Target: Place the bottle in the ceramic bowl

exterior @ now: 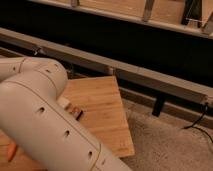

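My big cream-coloured arm [45, 125] fills the left and bottom of the camera view, lying over the wooden table [102, 107]. The gripper is not in view; it is somewhere past the arm's links, at or beyond the left edge. The bottle and the ceramic bowl are both hidden behind the arm.
A small dark and reddish thing [75, 111] lies on the table right beside the arm. An orange carrot-like thing [11, 150] peeks out at the lower left. Beyond the table's right edge is speckled floor [165, 145]. A long dark rail [130, 75] runs behind the table.
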Motion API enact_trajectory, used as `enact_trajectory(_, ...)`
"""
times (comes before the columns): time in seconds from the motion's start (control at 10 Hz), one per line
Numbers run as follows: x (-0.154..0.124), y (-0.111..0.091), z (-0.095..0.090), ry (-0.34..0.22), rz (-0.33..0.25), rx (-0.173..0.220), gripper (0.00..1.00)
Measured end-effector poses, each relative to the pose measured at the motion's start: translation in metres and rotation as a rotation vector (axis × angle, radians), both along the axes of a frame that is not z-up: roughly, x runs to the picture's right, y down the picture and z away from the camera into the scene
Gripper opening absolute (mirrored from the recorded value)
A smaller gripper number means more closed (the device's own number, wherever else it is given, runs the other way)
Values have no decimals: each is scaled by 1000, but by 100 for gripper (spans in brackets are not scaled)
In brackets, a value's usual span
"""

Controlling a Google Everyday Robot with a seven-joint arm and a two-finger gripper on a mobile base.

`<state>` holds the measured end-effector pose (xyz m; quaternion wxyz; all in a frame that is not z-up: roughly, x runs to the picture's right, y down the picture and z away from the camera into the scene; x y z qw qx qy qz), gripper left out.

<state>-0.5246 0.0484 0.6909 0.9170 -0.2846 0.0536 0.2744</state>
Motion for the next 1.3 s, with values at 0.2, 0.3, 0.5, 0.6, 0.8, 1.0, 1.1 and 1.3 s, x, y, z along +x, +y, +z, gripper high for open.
enact_trajectory(0.2,-10,-1,3,-7,-2,1,65)
enact_trajectory(0.3,-14,-2,7,-5,-2,3,65)
enact_trajectory(0.5,-17,-6,15,7,1,6,65)
enact_trajectory(0.6,-17,-7,18,12,4,6,65)
enact_trajectory(0.8,-16,-11,26,27,10,6,65)
enact_trajectory(1.0,-13,-14,34,43,14,8,62)
enact_trajectory(1.1,-11,-15,38,51,16,7,54)
enact_trajectory(1.3,-3,-11,48,74,18,-6,42)
